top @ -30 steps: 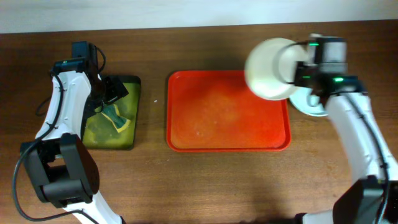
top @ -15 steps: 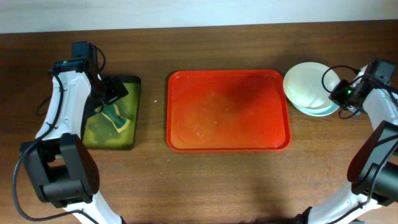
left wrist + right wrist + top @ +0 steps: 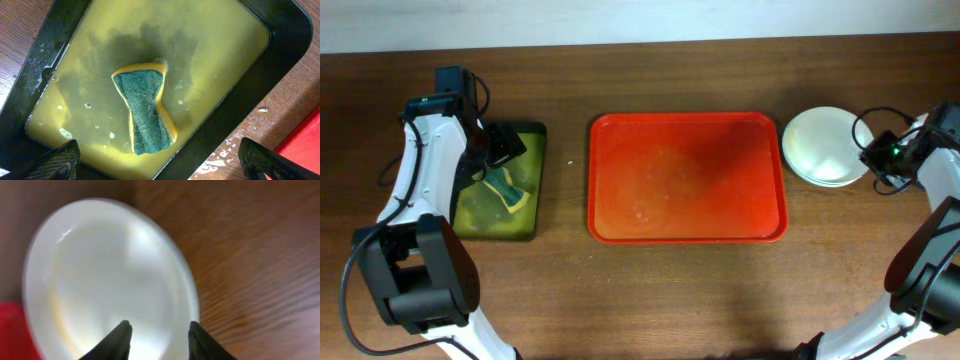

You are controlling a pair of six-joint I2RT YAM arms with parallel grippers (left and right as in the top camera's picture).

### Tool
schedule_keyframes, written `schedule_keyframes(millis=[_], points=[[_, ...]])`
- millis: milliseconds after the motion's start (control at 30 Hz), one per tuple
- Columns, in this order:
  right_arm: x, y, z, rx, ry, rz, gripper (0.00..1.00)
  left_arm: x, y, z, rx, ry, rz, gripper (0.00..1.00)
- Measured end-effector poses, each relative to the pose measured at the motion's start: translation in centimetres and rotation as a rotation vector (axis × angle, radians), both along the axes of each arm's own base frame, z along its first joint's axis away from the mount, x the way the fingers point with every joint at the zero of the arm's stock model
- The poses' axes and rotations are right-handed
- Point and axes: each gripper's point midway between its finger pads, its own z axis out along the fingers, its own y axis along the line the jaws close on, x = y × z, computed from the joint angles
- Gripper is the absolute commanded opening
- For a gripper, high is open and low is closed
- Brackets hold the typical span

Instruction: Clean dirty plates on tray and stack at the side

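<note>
The red tray (image 3: 687,177) lies in the middle of the table with no plates on it, only faint wet smears. The plates (image 3: 826,146) are stacked on the table right of the tray. The creamy white plate is on top and a pale blue rim shows beneath it. My right gripper (image 3: 882,152) is at the stack's right edge. In the right wrist view its fingers (image 3: 160,339) are open and empty just over the white plate (image 3: 100,285). My left gripper (image 3: 496,148) hovers wide open over the sponge (image 3: 146,111), holding nothing.
A black tray (image 3: 533,205) of yellow-green liquid stands at the left, and the green-and-yellow sponge (image 3: 505,187) lies in it. In the left wrist view, droplets lie on the wood by the black tray's rim (image 3: 220,130). The rest is bare wooden table.
My right gripper carried the white plate from over the tray's far right corner to the stack, let it go, and drew back to the right. The left arm has not moved.
</note>
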Motion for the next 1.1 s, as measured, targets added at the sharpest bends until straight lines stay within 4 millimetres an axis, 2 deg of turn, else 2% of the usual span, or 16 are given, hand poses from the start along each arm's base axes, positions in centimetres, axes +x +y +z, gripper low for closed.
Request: schedule_keyframes(millis=[67,100,167,233,300,400,467,500,567,633,700,800,900,1100], points=[[-0.3,1.6,-0.1,0.069,0.006,0.032,0.41,0.0,0.0,0.0,0.000,0.000,0.000,0.99],[-0.4,2.2,-0.2,0.092,0.012,0.042,0.46,0.0,0.0,0.0,0.000,0.000,0.000,0.99],[-1.5,3.5,-0.4,0.151,0.055,0.051,0.64,0.0,0.0,0.0,0.000,0.000,0.000,0.99],[-2.3,4.2,0.4,0.178,0.073,0.048,0.74,0.0,0.0,0.0,0.000,0.000,0.000,0.99],[-3.3,4.8,2.4,0.181,0.074,0.052,0.77,0.0,0.0,0.0,0.000,-0.001,0.000,0.99],[-6.2,6.0,7.8,0.132,0.059,0.045,0.77,0.0,0.0,0.0,0.000,0.000,0.000,0.99],[-8.4,6.9,10.7,0.071,0.064,0.042,0.77,0.0,0.0,0.0,0.000,0.000,0.000,0.99],[-9.2,7.6,12.0,0.043,0.059,0.050,0.77,0.0,0.0,0.0,0.000,0.000,0.000,0.99],[-10.5,9.7,13.0,0.008,0.049,0.095,0.77,0.0,0.0,0.0,0.000,0.000,0.000,0.99],[-12.0,13.1,13.4,-0.023,0.024,0.184,0.80,0.0,0.0,0.0,-0.001,0.000,0.000,0.99],[-14.2,17.0,13.1,-0.053,-0.024,0.301,0.99,0.0,0.0,0.0,0.000,0.000,0.000,0.99],[-16.6,20.1,13.0,-0.081,-0.088,0.403,0.99,0.0,0.0,0.0,0.000,0.000,0.000,0.99],[-17.9,21.2,13.8,-0.096,-0.137,0.441,0.99,0.0,0.0,0.0,0.000,0.000,0.000,0.99],[-18.0,21.1,14.0,-0.101,-0.142,0.440,0.99,0.0,0.0,0.0,0.000,0.000,0.000,0.99]])
